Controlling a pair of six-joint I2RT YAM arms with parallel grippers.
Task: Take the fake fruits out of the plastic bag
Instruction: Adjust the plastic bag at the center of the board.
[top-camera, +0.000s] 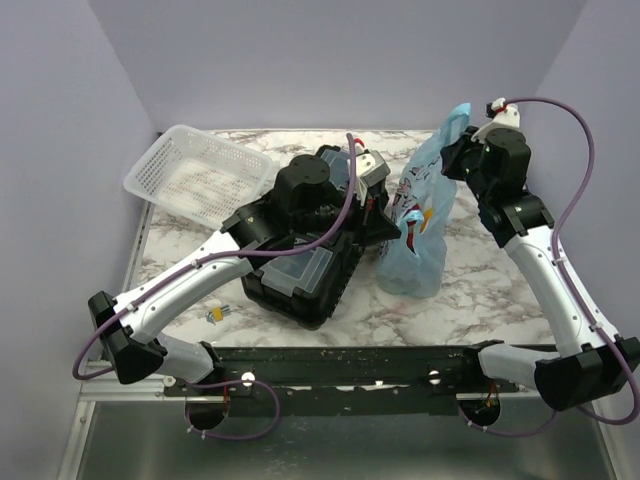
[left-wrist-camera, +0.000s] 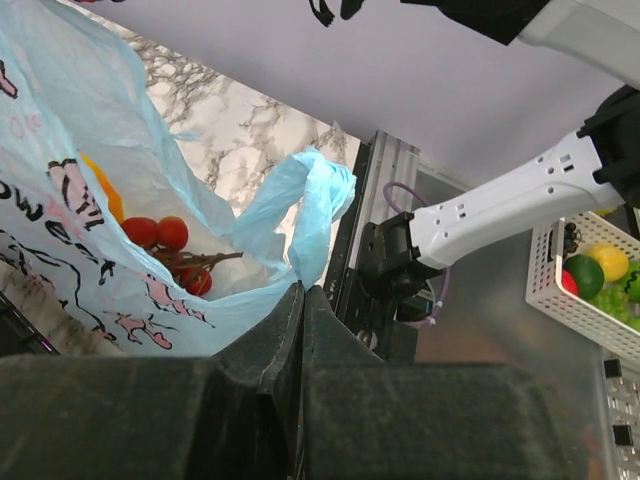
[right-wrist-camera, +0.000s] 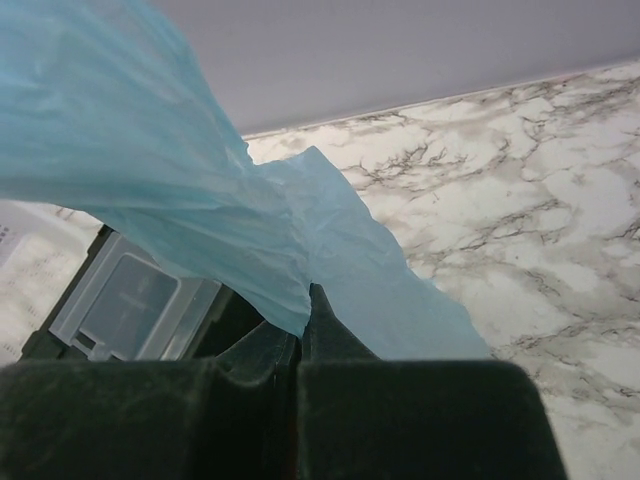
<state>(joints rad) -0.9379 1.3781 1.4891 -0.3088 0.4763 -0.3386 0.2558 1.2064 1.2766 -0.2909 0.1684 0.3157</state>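
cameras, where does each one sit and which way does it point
Top external: above, behind the bases, looking down on the table; left arm and right arm show.
Left wrist: on that arm, looking past the shut left end effector into the plastic bag at cherry tomatoes.
Right wrist: likewise, past the shut right end effector at the bag's bunched top.
Shared: both wrist views show the bag.

Mesh basket (top-camera: 200, 175): white plastic, tilted, at the far-left corner of the table.
Toolbox (top-camera: 295, 275): black, with clear-lidded compartments on top; mid-table, near the basket.
Small item (top-camera: 216, 315): yellow and blue, lying on the marble by the front edge, left of the toolbox.
Tabletop (top-camera: 490, 290): white marble, grey-veined.
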